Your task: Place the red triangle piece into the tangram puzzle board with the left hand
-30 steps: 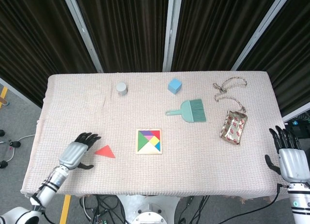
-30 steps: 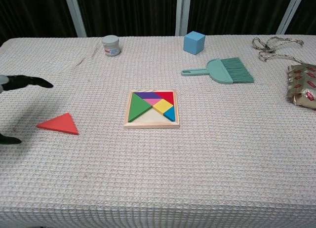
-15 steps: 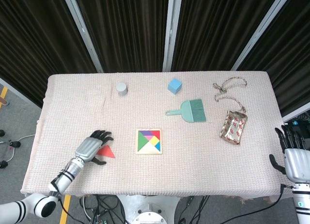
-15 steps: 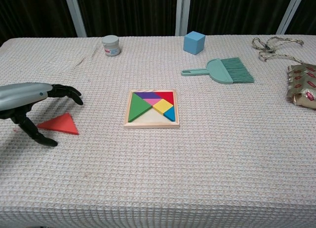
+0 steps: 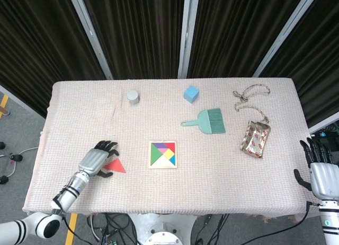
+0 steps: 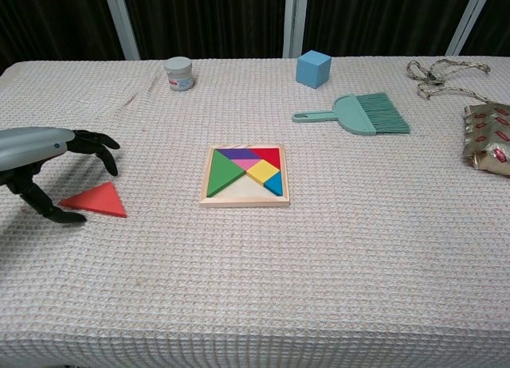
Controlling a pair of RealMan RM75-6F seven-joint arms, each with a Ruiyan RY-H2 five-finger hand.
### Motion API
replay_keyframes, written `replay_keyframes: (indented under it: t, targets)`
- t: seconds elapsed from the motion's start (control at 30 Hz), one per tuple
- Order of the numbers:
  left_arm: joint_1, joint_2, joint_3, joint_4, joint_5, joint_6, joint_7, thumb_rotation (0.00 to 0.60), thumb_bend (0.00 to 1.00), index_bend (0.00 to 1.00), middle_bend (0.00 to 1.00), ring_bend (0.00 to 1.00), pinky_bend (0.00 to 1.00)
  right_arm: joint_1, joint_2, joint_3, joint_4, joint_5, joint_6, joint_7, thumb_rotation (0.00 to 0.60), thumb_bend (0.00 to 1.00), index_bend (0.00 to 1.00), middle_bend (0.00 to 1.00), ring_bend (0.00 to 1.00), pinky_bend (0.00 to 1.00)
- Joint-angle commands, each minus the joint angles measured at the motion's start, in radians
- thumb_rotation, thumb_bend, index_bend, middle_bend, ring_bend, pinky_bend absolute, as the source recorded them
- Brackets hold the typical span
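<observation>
The red triangle piece (image 6: 96,201) lies flat on the cloth-covered desk (image 6: 335,264), toward the left edge and nearer the front than the back, well apart from the tangram puzzle board (image 6: 245,174) that sits around the middle. The board already carries green, purple, red, yellow and blue pieces, with bare wood showing along its front strip.

The left hand (image 6: 40,157) hangs just over the triangle's left end. Its fingers (image 6: 94,145) are curved down and spread above the piece, the thumb reaching to the cloth at the piece's left corner; nothing is in its grasp, and I cannot tell whether any fingertip actually touches the red wood. In the head view the same left hand (image 5: 95,161) covers the triangle's left part.

The right hand (image 5: 320,173) shows only in the head view, beyond the desk's right edge near the front corner, palm flat, fingers apart, holding nothing.

Along the back edge stand a small grey jar (image 6: 178,73) with a label too small to read, and a blue cube (image 6: 313,68). A teal hand brush (image 6: 360,115) lies in front of the cube. At the back right corner is a coil of cord (image 6: 437,76), and just in front of it a shiny packet (image 6: 486,138) with red print I cannot make out.
</observation>
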Motion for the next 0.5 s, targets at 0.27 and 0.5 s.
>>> replay_keyframes:
  t: [0.27, 0.5]
  targets:
    - [-0.014, -0.009, -0.001, 0.004, -0.018, -0.007, 0.003, 0.6, 0.22, 0.33, 0.07, 0.0, 0.06, -0.001, -0.002, -0.001, 0.004, 0.001, -0.001, 0.003, 0.6, 0.27, 0.0, 0.0, 0.0, 0.0]
    - [-0.021, -0.001, -0.002, -0.009, -0.025, -0.002, 0.01, 0.6, 0.24, 0.35, 0.07, 0.0, 0.06, 0.0, -0.005, -0.001, 0.006, 0.0, -0.003, 0.002, 0.6, 0.27, 0.0, 0.0, 0.0, 0.0]
